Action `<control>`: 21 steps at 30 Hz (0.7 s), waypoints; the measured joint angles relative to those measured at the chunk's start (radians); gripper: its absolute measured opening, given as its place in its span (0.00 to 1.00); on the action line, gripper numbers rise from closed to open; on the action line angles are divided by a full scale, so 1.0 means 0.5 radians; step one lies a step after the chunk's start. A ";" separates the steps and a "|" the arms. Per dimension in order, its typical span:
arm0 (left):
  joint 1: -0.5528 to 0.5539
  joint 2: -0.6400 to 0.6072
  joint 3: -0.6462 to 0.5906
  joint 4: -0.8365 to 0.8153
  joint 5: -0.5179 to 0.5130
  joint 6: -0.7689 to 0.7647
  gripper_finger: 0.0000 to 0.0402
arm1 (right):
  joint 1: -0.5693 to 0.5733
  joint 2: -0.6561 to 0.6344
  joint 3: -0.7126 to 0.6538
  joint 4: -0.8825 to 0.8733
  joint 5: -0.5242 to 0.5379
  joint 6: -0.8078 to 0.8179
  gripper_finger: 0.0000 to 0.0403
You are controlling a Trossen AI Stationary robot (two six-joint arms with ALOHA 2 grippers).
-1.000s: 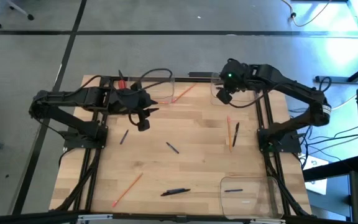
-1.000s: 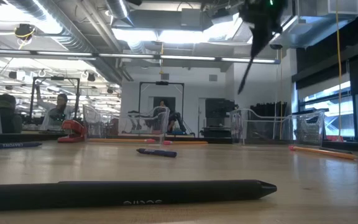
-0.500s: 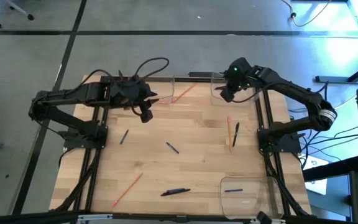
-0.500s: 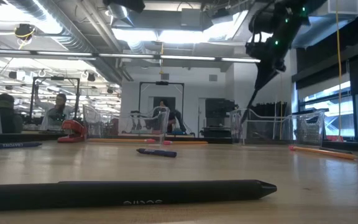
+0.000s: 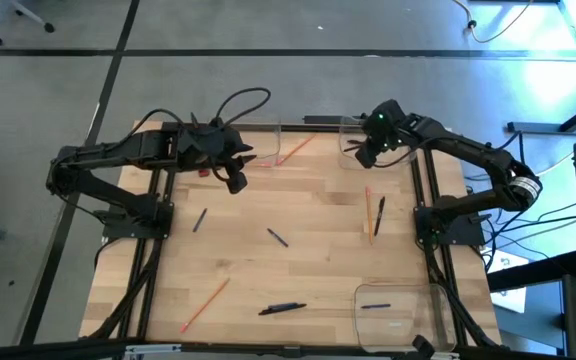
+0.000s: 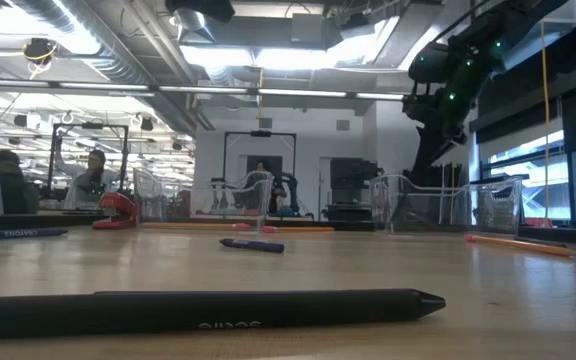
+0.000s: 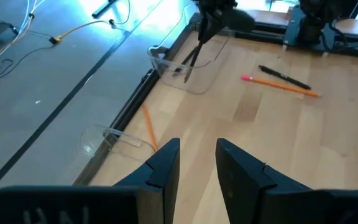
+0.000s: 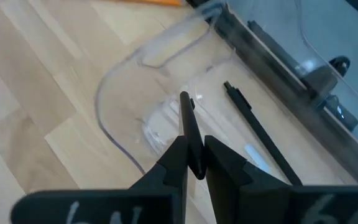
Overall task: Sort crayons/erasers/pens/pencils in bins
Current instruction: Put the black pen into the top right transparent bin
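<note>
Wooden table point(image 5: 308, 230), open workshop behind. Right gripper point(image 8: 193, 163) over far-right bin point(image 8: 129, 81), fingers pinched on dark pen point(image 8: 189, 127) hanging tip-down above bin floor; second pen point(image 8: 257, 134) already lying inside. Left gripper point(image 7: 196, 163) hovers near far-left bin point(image 7: 114, 138), fingers slightly parted, nothing between them. Near-right bin point(image 5: 403, 312) holds one crayon. Pencils point(image 5: 205, 303) and pens point(image 5: 282, 308) scattered across table.

Robotics lab/open office: exposed ceiling ducts point(image 6: 118, 60), more rigs & a seated person point(image 6: 93, 175) behind wood table point(image 5: 318, 220)
</note>
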State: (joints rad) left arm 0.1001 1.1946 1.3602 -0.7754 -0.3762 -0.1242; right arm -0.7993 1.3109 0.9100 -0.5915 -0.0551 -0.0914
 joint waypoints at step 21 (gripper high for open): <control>0.000 0.000 0.000 0.056 -0.001 0.007 0.24 | -0.045 0.022 -0.013 -0.001 0.017 -0.105 0.20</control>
State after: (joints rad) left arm 0.1001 1.1946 1.3602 -0.7475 -0.3767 -0.1207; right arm -0.8219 1.3220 0.9035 -0.5919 -0.0466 -0.1436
